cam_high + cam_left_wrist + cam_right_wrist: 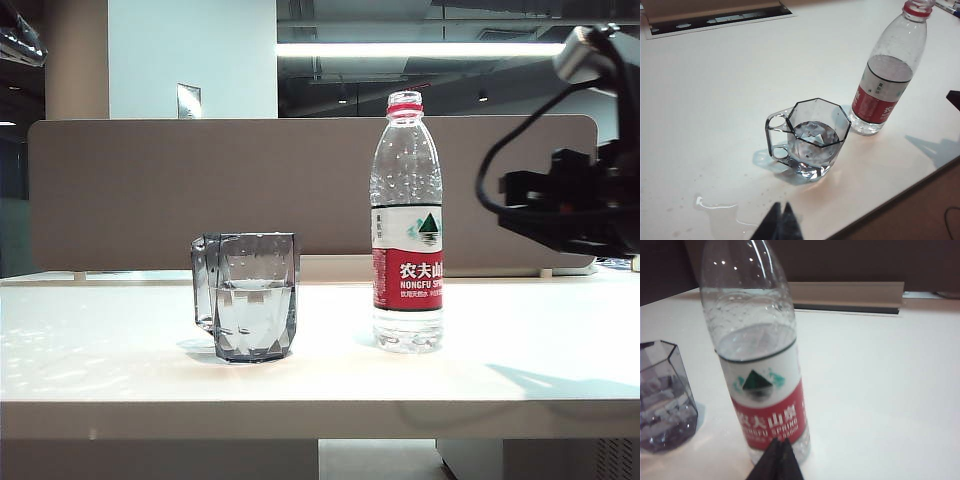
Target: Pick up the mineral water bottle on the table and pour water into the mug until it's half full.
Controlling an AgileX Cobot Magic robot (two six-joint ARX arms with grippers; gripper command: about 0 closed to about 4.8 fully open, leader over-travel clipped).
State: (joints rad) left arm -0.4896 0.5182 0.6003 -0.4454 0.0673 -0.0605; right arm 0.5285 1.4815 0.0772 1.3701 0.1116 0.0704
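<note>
The mineral water bottle stands upright and uncapped on the table, its water level near the top of the red-and-white label. Left of it sits the smoky-grey mug, roughly half filled with water. My right gripper is shut and empty, its tips level with the bottle's label, to the bottle's right in the exterior view. My left gripper is shut with nothing in it, hovering high up, well away from the mug on the side away from the bottle.
A small puddle and droplets lie on the table left of the mug. A brown partition panel runs behind the table, with a cable slot along the back edge. The table's front edge passes close to the mug.
</note>
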